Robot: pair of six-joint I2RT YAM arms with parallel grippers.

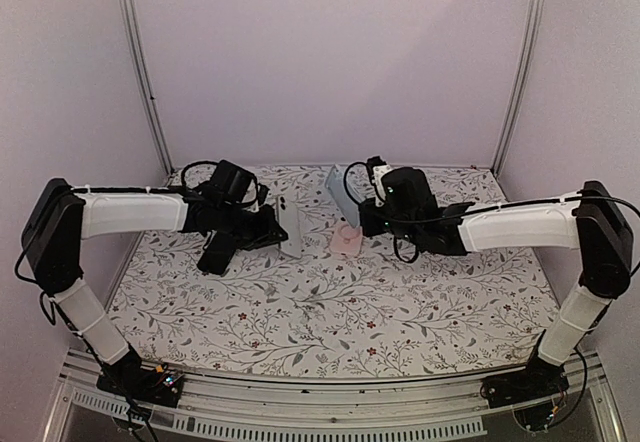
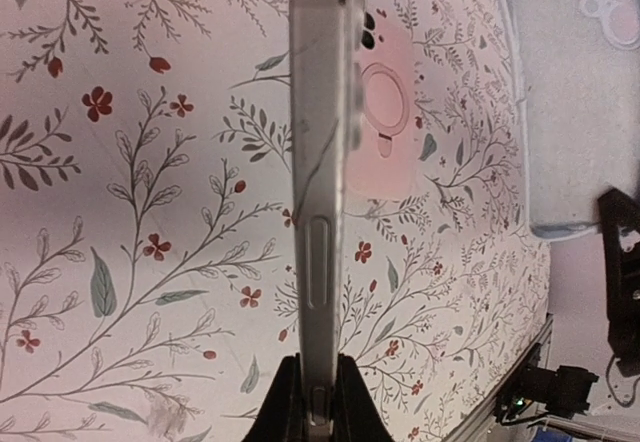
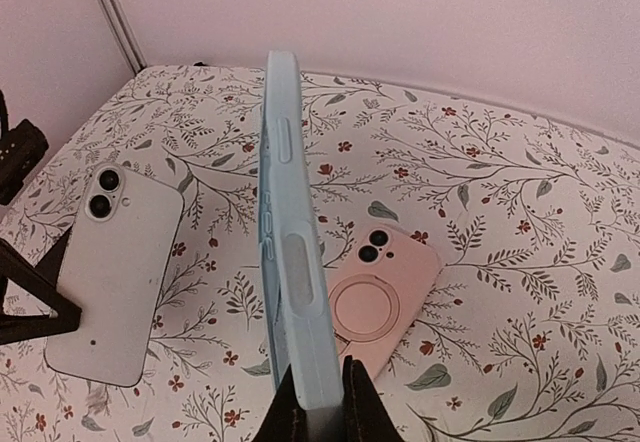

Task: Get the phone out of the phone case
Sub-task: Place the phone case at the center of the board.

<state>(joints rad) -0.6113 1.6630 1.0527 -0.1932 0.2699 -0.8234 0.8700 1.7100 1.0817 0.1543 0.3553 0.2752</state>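
Already the white phone [image 3: 115, 272] was out of its case: the left claw [image 2: 318, 394] was clenched on one end of it, and from that wrist the phone showed edge-on, a long side button facing the camera, with the fingers [image 2: 285, 402] pressed against its flat faces. From the right wrist the same phone appeared back-up, its two lenses at the far end, over the left half of the floral counter [image 1: 330, 322]. Whether it touched the cloth could not be told. The right claw [image 3: 318, 397] was clamped on the bottom end of the light blue phone case [image 3: 290, 262], which it held edge-on and nearly upright, its button bumps toward the camera. In the top view the case sat close to the phone, toward the back of the counter near the middle. Between the two, a pink phone case with a round ring [image 3: 385, 297] lay flat on the counter, lens cut-outs up, touched by neither arm. Both arms reached inward from their sides, their claws near each other at the centre.
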